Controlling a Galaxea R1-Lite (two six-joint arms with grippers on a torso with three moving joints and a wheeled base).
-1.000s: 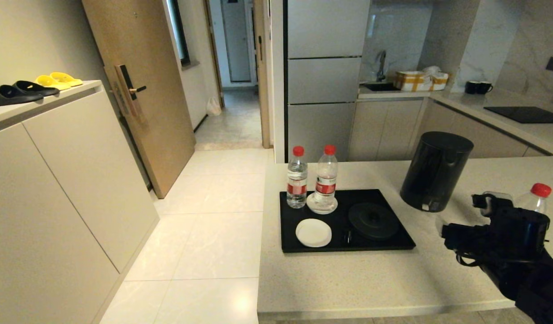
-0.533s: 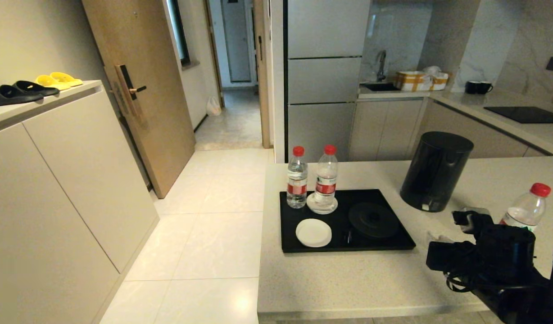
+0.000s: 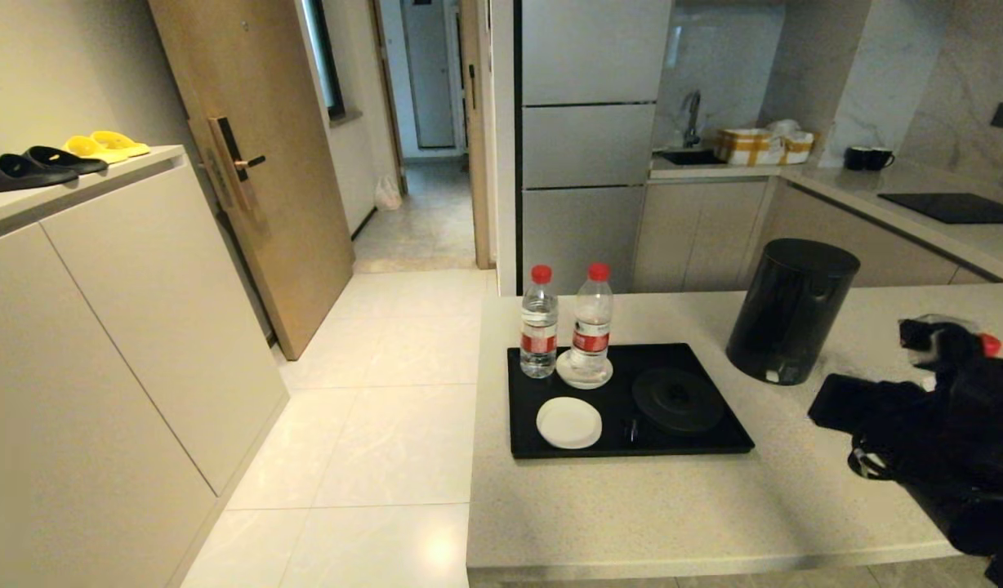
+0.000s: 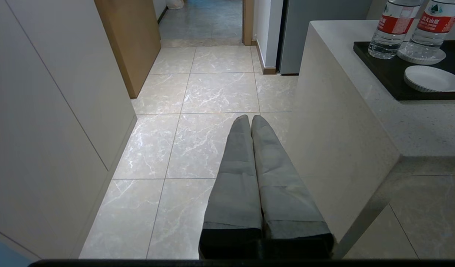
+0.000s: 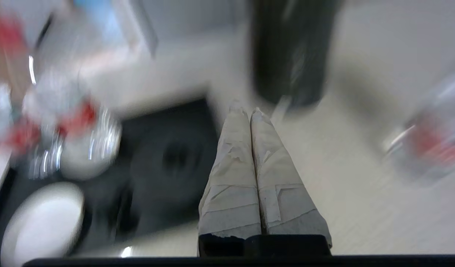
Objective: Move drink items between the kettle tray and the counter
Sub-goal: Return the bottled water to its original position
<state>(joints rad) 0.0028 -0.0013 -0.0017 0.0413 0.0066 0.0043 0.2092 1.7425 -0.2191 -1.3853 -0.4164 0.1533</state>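
Note:
The black kettle point(image 3: 791, 310) stands on the counter point(image 3: 632, 506), just right of the black kettle tray point(image 3: 534, 437). On the tray are the round kettle base point(image 3: 677, 398) and two red-capped water bottles point(image 3: 539, 322) point(image 3: 592, 322), the right one on a saucer. A third bottle stands on the counter at the far right; only its red cap point(image 3: 990, 345) shows past my right arm point(image 3: 942, 425). My right gripper point(image 5: 249, 111) is shut and empty above the counter, aimed between the kettle point(image 5: 290, 55) and the base point(image 5: 172, 159). My left gripper point(image 4: 249, 118) hangs shut over the floor.
A second white saucer point(image 3: 568, 422) lies empty at the tray's front left. The counter's left end drops to a tiled floor point(image 3: 387, 425). A cream cabinet point(image 3: 101, 343) with slippers stands at the left. Black mugs point(image 3: 867, 158) and a hob point(image 3: 951, 207) sit on the far worktop.
My right arm drew back from the third bottle toward the counter's front, then rose and swung right, and now covers most of that bottle. Kettle, tray and the other bottles stayed put.

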